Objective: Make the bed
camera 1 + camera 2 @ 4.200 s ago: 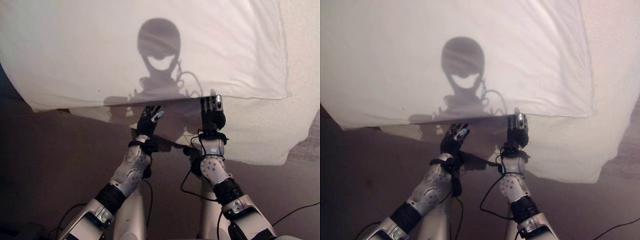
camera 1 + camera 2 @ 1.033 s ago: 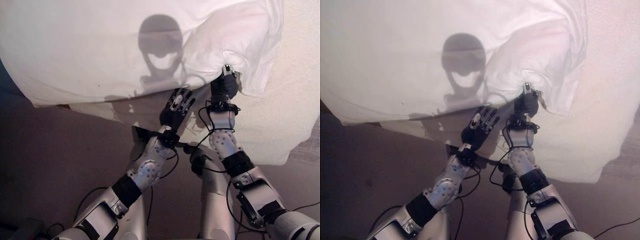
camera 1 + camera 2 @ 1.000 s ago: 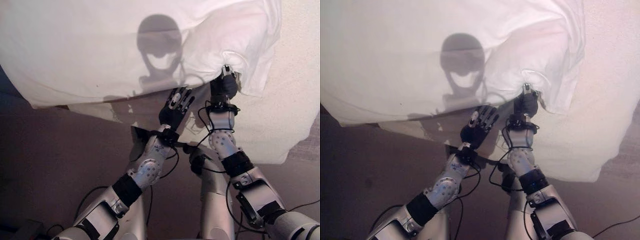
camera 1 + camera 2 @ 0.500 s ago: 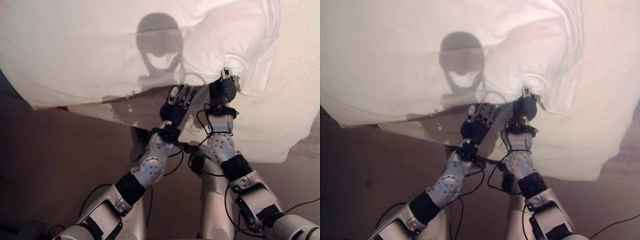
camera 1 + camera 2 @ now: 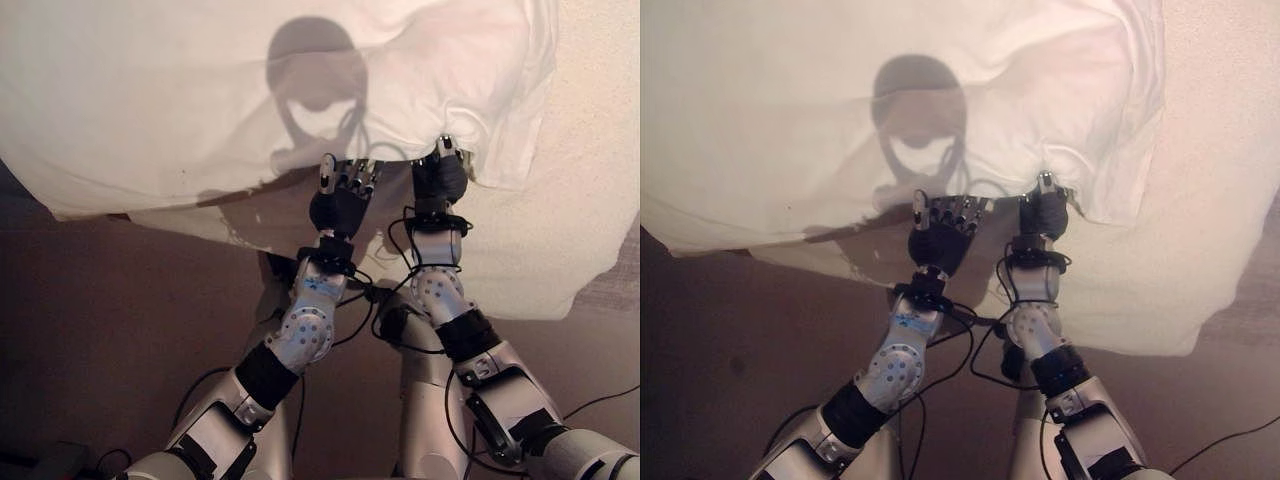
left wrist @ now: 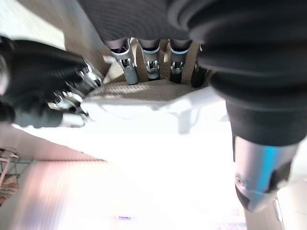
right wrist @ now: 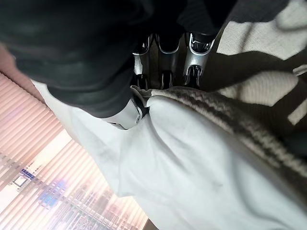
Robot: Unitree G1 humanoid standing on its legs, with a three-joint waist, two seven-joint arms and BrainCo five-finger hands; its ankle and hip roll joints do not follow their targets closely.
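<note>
Our right hand (image 5: 440, 178) pinches the bunched edge of the white sheet (image 5: 150, 90), which overhangs the bed's near side. Our left hand (image 5: 338, 205) is just beside it, fingers straight under the edge. The cream blanket (image 5: 590, 200) lies to the right, and brown floor (image 5: 100, 320) is below.

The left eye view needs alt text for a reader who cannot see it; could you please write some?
The robot's right hand pinches the bunched lower edge of a white cloth sheet lying over a cream textured blanket. Its left hand, fingers straight, reaches up to the same edge just beside it.
</note>
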